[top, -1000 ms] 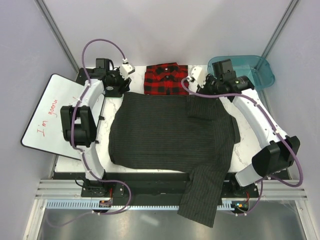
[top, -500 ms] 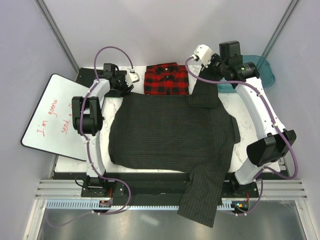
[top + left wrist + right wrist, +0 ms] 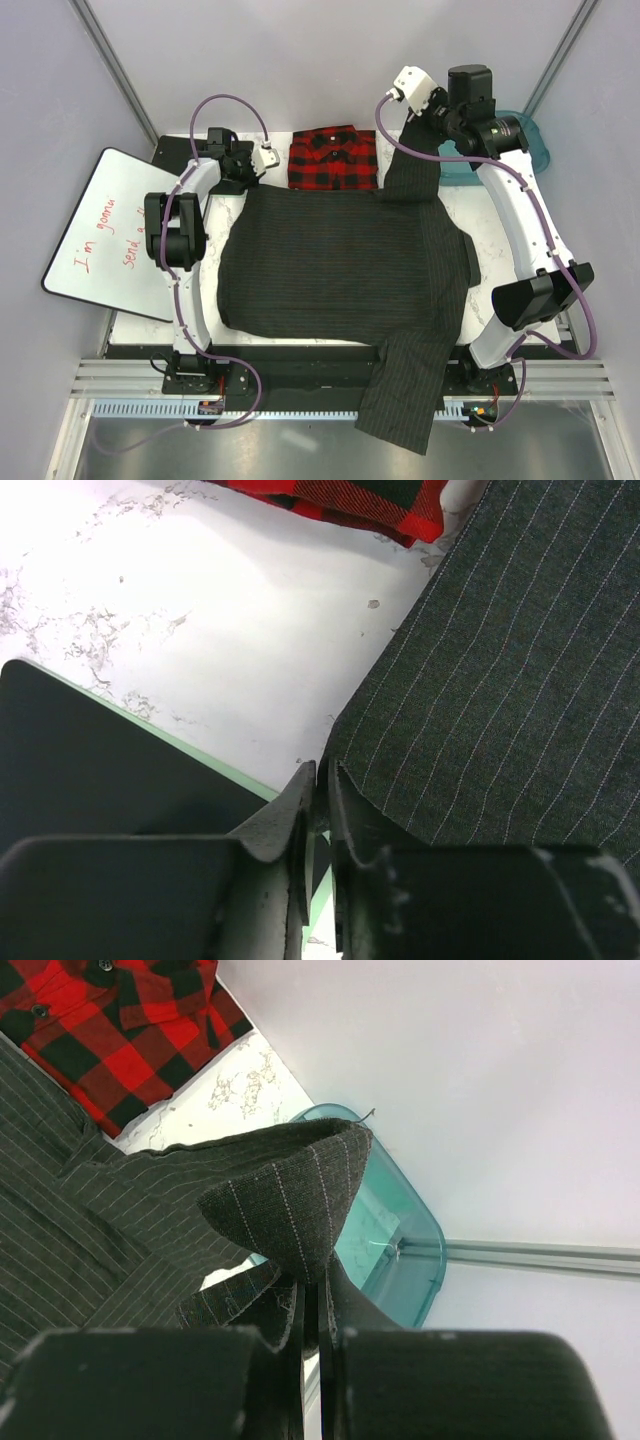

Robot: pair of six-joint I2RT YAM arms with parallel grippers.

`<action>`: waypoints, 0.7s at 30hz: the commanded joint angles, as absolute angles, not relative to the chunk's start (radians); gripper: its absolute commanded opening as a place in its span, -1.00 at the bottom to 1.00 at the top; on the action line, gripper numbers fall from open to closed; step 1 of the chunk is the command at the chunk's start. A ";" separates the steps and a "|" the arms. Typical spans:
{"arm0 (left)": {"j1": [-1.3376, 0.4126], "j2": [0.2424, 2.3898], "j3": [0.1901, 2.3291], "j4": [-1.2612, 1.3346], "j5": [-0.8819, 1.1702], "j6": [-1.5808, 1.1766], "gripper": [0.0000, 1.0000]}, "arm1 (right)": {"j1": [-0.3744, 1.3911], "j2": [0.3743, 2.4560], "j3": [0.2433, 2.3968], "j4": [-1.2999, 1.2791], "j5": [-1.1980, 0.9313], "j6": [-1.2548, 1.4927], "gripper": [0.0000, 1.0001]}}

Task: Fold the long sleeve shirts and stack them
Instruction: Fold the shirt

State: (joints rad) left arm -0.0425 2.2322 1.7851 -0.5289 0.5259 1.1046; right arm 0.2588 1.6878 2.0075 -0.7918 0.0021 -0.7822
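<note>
Right claw (image 3: pixel 312 1305) higher (pinching pinstripe shirt (image 3: pixel 340 260)), sleeve (image 3: pixel 405 390) overhanging

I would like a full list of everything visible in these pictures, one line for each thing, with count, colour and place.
pinstriped shirt: one, dark charcoal with pale stripes, spread over the table, one sleeve hanging off the near edge
plaid shirt: one, red and black, folded, far edge, centre
plastic tub: one, see-through teal, far right corner
whiteboard: one, white with red handwriting, left of the table
dark panel: one, black with a pale green edge, far left corner
table: one, white marbled
left arm, right arm: two, white with purple cables, along the sides
left pincer: black, jaws almost together at the pinstriped shirt's far left corner, grip unclear
right pincer: black, shut on a raised fold of the pinstriped shirt
</note>
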 commanded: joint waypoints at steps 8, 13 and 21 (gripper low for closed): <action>-0.051 2.226 1.786 -0.575 0.526 1.215 -0.61 | 0.256 1.657 2.082 -0.753 0.038 -0.775 -1.00; -0.051 2.240 1.789 -0.577 0.505 1.226 -0.55 | 0.256 1.652 2.091 -0.738 0.041 -0.770 -1.00; -0.054 2.148 1.761 -0.580 0.540 1.197 -0.96 | 0.258 1.617 2.132 -0.752 0.037 -0.765 -1.00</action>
State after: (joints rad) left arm -0.0483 2.2318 1.7844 -0.5739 0.5159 1.1786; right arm 0.2581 1.6863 2.0670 -0.7712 0.0242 -0.7815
